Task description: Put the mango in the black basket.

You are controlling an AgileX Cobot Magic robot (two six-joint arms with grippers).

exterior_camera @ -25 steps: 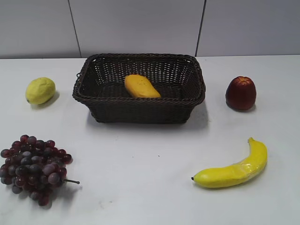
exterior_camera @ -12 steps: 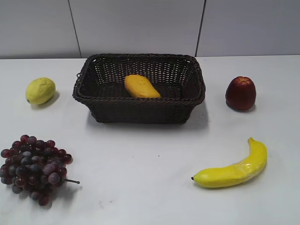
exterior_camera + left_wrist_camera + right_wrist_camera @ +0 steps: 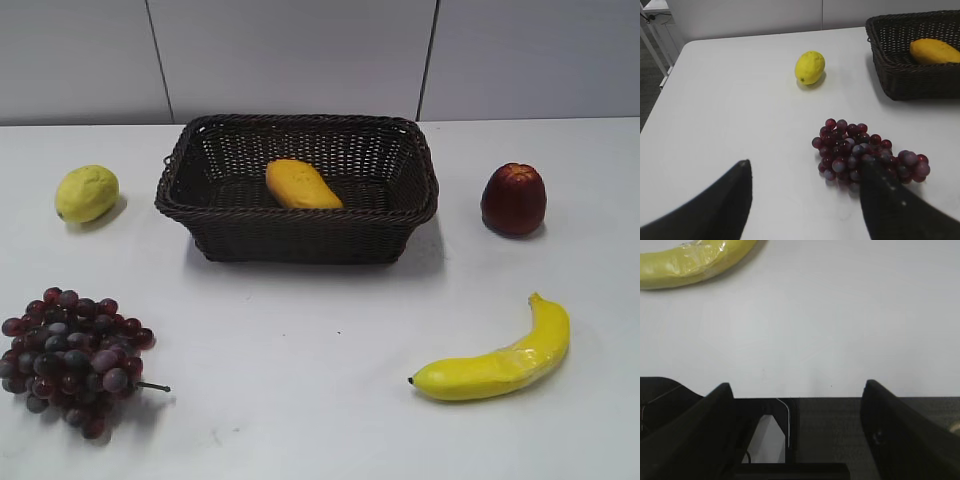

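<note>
The orange-yellow mango lies inside the black basket at the back middle of the white table; both also show at the top right of the left wrist view, the mango in the basket. Neither gripper shows in the exterior view. My left gripper is open and empty, high over the table, its right finger in front of the grapes. My right gripper is open and empty at the table's front edge, well short of the banana.
A yellow lemon lies left of the basket, a dark red apple right of it. Purple grapes sit at the front left and a banana at the front right. The table's near edge shows in the right wrist view.
</note>
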